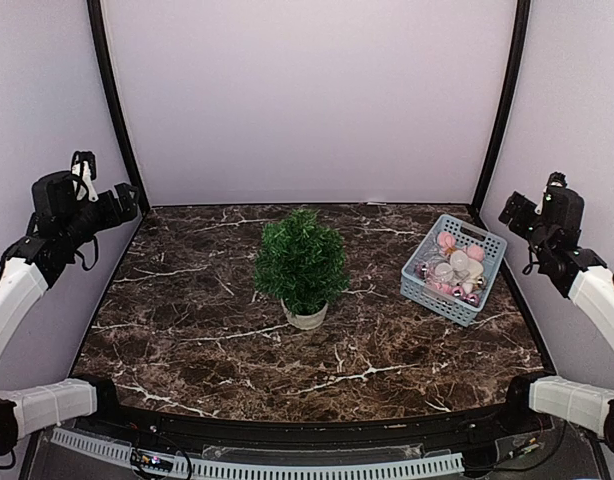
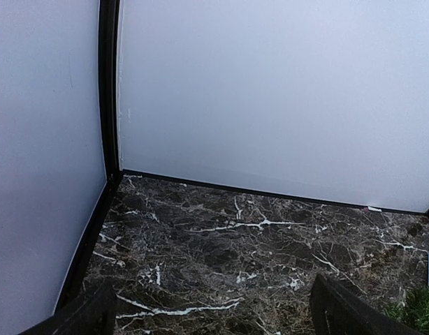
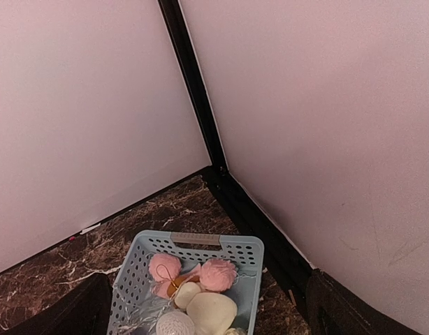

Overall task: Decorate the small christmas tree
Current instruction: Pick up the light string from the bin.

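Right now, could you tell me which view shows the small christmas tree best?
Top external: the small christmas tree stands whole, pot included. Left wrist catches only green tips at its lower right corner; right wrist shows none of it.

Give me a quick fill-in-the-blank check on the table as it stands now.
The small christmas tree stands in a pale round ____. The ornaments lie in a ____ basket on the right arm's side. The left tool and the right tool are both ____, holding nothing.
Missing words: pot; blue; open.
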`<state>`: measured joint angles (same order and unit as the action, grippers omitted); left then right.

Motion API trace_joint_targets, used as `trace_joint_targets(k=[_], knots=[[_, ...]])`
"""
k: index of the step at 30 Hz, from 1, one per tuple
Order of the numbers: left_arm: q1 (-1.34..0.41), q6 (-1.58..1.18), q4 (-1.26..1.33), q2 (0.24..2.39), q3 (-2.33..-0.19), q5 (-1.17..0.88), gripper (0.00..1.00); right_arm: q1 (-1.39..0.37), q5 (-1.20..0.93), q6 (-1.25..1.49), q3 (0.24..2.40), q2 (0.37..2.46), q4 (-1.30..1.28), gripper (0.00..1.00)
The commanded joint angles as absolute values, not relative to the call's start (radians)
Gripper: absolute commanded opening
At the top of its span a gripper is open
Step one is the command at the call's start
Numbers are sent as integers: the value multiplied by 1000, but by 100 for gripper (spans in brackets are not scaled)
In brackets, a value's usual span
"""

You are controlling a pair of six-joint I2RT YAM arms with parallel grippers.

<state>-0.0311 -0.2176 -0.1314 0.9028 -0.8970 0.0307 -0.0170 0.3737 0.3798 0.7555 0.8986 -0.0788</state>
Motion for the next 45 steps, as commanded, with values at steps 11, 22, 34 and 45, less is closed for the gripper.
trace_joint_targets(k=[11, 22, 34, 45], knots=[[-31, -157, -132, 948, -926, 55, 100, -12, 332, 303, 795, 903, -133, 99], [-62, -125, -136, 1001, -941, -80, 100, -133, 282, 305, 1015, 1203, -381, 91], [-63, -125, -124, 909, -881, -11, 100, -218, 108, 477, 1039, 1508, -284, 78], [-62, -130, -123, 897, -870, 38, 100, -238, 81, 511, 1041, 1667, -178, 63]])
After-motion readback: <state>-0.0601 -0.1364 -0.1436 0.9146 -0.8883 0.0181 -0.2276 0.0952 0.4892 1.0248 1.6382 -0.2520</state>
